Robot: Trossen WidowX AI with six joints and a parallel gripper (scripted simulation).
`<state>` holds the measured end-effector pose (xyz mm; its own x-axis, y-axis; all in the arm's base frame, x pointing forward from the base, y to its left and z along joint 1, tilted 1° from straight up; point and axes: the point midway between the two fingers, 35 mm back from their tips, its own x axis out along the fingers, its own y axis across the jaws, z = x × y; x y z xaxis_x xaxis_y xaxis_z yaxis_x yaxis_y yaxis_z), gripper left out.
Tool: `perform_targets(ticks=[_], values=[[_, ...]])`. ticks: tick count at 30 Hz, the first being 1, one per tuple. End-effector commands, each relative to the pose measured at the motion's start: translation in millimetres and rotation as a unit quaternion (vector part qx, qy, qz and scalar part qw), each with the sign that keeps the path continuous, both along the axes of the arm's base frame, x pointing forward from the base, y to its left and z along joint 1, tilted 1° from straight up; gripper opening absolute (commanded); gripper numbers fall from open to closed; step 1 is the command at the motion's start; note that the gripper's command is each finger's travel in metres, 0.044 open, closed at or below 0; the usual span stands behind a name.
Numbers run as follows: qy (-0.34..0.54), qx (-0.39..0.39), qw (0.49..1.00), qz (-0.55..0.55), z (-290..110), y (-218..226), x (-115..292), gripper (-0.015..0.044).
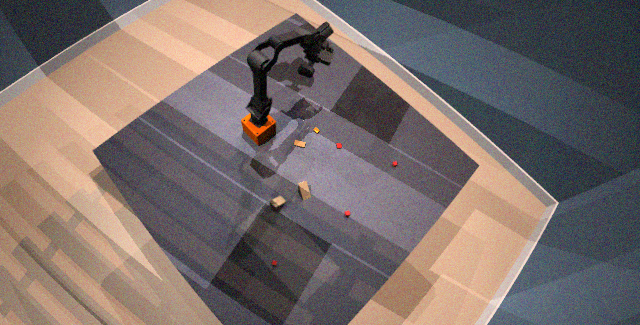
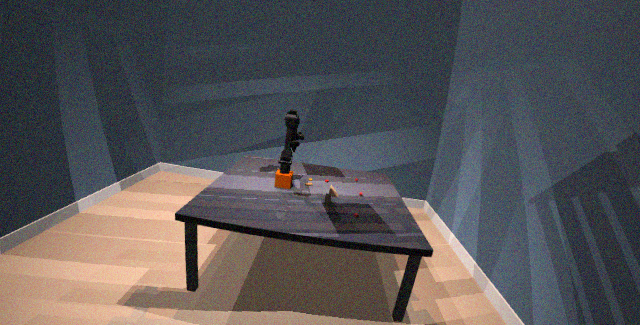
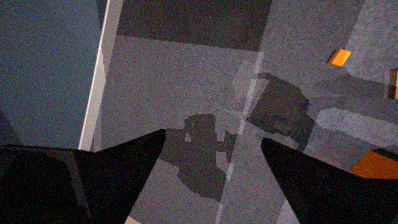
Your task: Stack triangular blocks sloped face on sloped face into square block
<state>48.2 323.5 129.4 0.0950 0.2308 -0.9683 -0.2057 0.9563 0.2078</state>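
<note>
We see the gripper (image 1: pixel 318 57) raised high above the far part of the table (image 1: pixel 165 165), its jaws spread wide apart with nothing between them; in the wrist view only bare grey surface shows between the two dark fingers. The two triangular blocks lie well away from it, near the middle: one triangular block (image 1: pixel 304 190) and, just beside it but apart, the other triangular block (image 1: pixel 278 201). The arm rises from its orange base (image 1: pixel 258 129).
</note>
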Motion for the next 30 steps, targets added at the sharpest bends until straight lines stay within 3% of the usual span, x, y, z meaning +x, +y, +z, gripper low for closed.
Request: perform_targets(ticks=[1, 9, 17, 24, 30], values=[[-0.015, -0.031, 0.998, -0.044, -10, -19, 69, 0.0440], [-0.012, -0.063, 0.991, -0.120, -22, -76, 176, 0.0440], [0.004, -0.082, 0.977, -0.196, -33, -167, 257, 0.0440], [0.022, -0.089, 0.966, -0.243, -46, -265, 296, 0.0440], [0.046, -0.088, 0.946, -0.309, -58, -356, 302, 0.0440]])
